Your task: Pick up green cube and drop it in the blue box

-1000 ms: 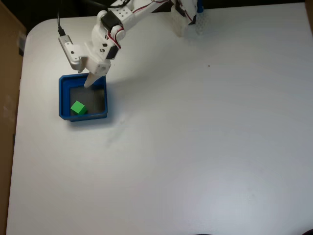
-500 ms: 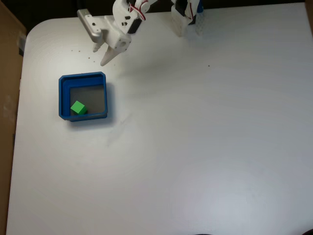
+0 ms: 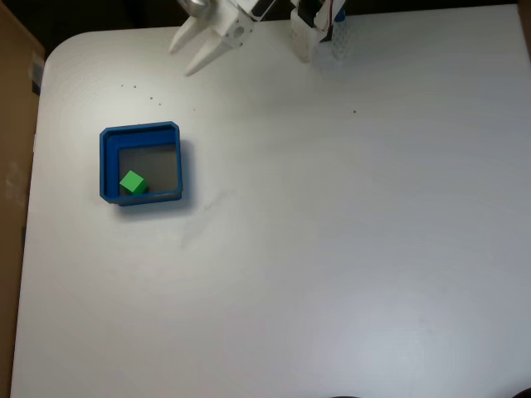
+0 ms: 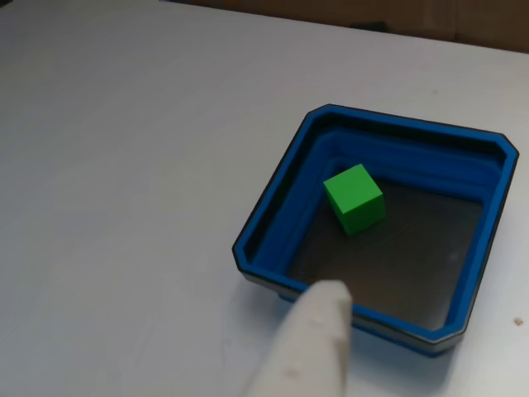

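Note:
The green cube [image 3: 133,183] rests on the grey floor of the blue box [image 3: 108,166], in its lower left corner in the fixed view. My gripper [image 3: 181,61] hovers near the table's far edge, well above and to the right of the box in that view. It is open, with its two white fingers spread and nothing between them. In the other view the green cube [image 4: 354,197] lies inside the blue box [image 4: 273,217], near the far wall. One white finger [image 4: 310,347] reaches in from the bottom edge, just outside the box's near wall.
The arm's base [image 3: 318,25] stands at the back edge of the white table [image 3: 348,249]. A brown cardboard panel [image 3: 12,166] runs along the table's left side. A few small dark specks [image 3: 151,99] dot the surface behind the box.
The gripper has lifted away from the blue box and swung back toward the far edge of the table. The green cube stays where it was in the box.

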